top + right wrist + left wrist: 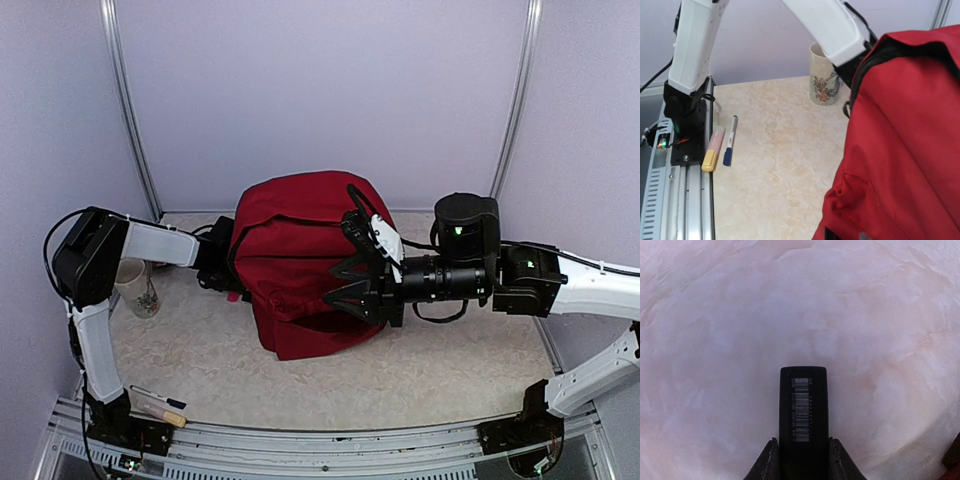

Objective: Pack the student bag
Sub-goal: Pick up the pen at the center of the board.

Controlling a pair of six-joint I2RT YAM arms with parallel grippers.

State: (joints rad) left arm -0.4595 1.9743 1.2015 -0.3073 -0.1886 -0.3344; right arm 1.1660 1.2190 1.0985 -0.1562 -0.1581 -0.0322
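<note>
From its near base the left arm [95, 330] is bent rightward to the student bag [290, 260], which is set on the middle of the tabletop [420, 380]. A black barcoded item [803, 405] is pinched by the left fingers [767, 462]. The right fingers [350, 268] are laid against the bag's right side; they are partly spread.

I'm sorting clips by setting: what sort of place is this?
Probably a lab booth: plain lilac walls close around a marble-look table, and two robot arms are bolted to a metal rail at its near edge.
</note>
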